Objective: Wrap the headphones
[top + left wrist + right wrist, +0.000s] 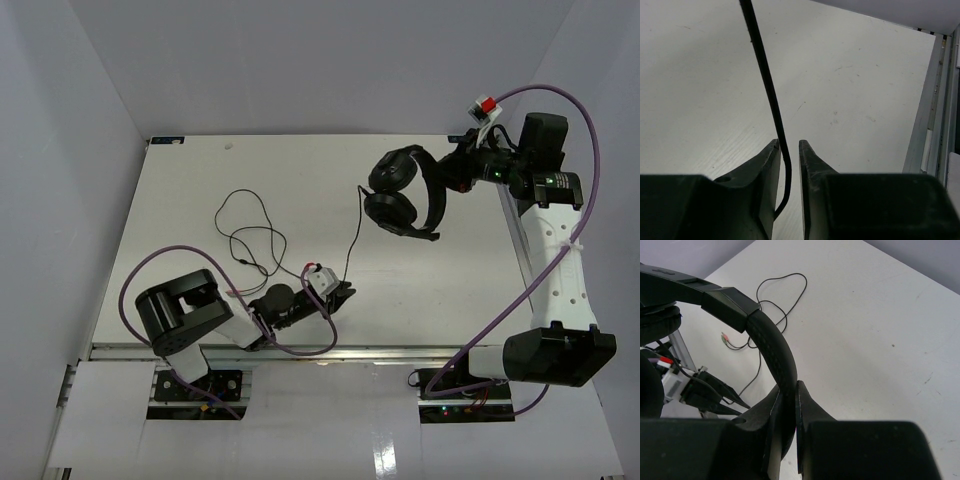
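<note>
Your right fingers are clenched on the headband of the headphones. You'll find them at about 2 o'clock of the table, with both earcups on the 9 o'clock side of the grip.

Your left fingers are low at 6 o'clock, near the front rail. They are parted only narrowly, and the thin black cable runs between them. It lies against one finger and a sliver of table shows beside the other, so it is not pinched.

From there the cable runs toward 12 o'clock to the headphones. Its slack lies in loose loops at 9 o'clock and ends in two small plugs, one greenish and one reddish.

A small red-and-white block rides on the right wrist; any print on it is too small to read. The table is white with faint scuffs, boxed in by plain pale walls at 9, 12 and 3 o'clock.
</note>
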Controlling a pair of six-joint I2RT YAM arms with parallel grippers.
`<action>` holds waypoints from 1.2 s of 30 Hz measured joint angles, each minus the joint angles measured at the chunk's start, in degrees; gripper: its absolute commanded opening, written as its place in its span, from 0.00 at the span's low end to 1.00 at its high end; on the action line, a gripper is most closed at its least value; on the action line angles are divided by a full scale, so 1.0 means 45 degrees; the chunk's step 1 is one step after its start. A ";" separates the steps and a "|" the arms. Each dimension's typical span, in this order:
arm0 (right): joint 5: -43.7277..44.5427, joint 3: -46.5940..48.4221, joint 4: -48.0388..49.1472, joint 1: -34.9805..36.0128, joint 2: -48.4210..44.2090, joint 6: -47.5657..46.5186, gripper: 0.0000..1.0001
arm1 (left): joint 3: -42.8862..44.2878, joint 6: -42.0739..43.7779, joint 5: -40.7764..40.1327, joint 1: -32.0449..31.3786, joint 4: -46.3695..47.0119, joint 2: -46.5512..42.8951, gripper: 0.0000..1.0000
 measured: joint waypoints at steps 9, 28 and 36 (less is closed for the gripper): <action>-0.0102 0.0494 0.0583 -0.0166 0.0117 0.1549 0.08 | 0.0523 -0.0382 -0.0308 -0.0607 0.0291 0.1314 0.42; 0.0348 0.0978 0.1771 -0.0731 0.0644 0.3602 0.08 | -0.0258 -0.0856 -0.0778 -0.0684 0.0302 0.2146 0.04; 0.1821 0.0304 0.2114 -0.0682 0.0617 0.3628 0.08 | -0.0445 -0.0949 -0.0744 -0.1655 -0.1059 -0.2780 0.00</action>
